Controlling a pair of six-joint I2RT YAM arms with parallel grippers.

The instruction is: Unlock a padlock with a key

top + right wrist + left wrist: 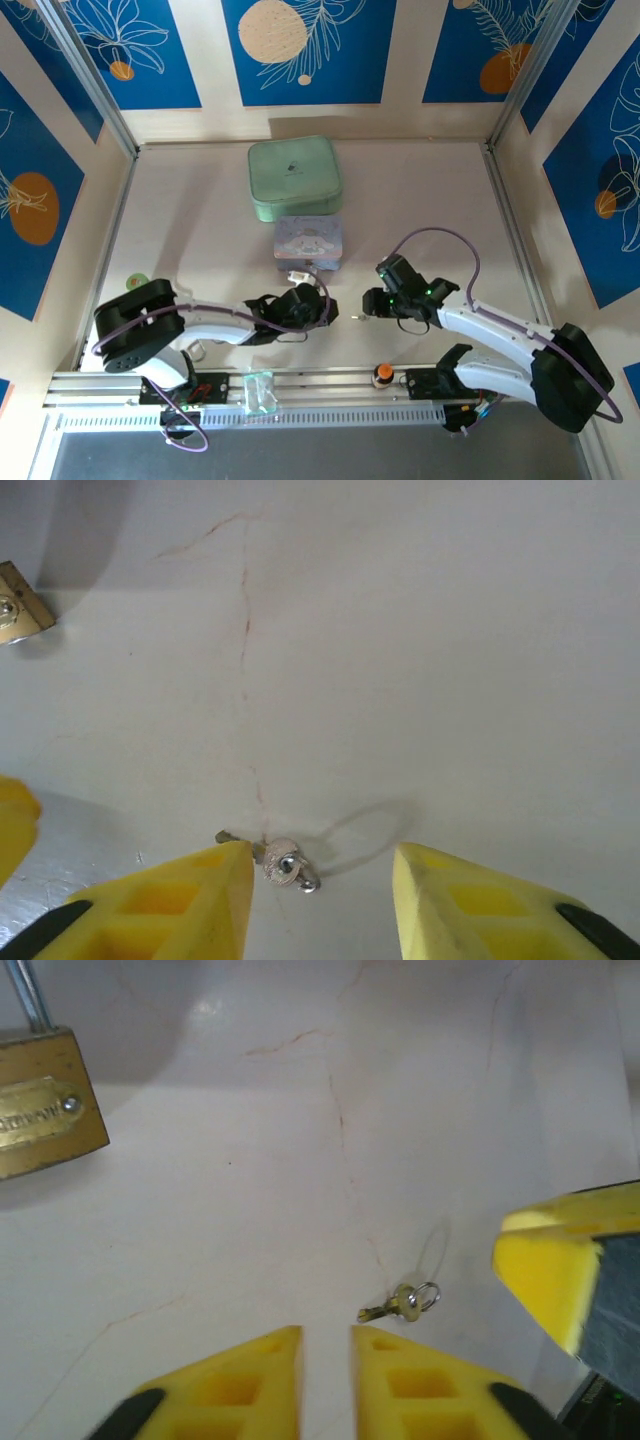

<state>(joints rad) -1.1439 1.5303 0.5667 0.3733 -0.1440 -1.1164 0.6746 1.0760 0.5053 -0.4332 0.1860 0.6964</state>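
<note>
The brass padlock (40,1110) lies on the pale table at the upper left of the left wrist view, its silver shackle (30,995) running off the top; one corner of the padlock (18,610) shows in the right wrist view. The small silver key (280,860) with its ring lies flat on the table. My right gripper (322,865) is open around it, the key close to the left fingertip (225,880). My left gripper (326,1345) is open by a narrow gap, holding nothing, with the key (400,1305) just right of its tips. From above, the left gripper (322,310) and right gripper (366,305) face each other.
A pale blue tin (310,243) and a green case (295,178) stand behind the grippers. An orange-topped knob (382,374) sits on the front rail. The right gripper's yellow finger (560,1270) reaches into the left wrist view.
</note>
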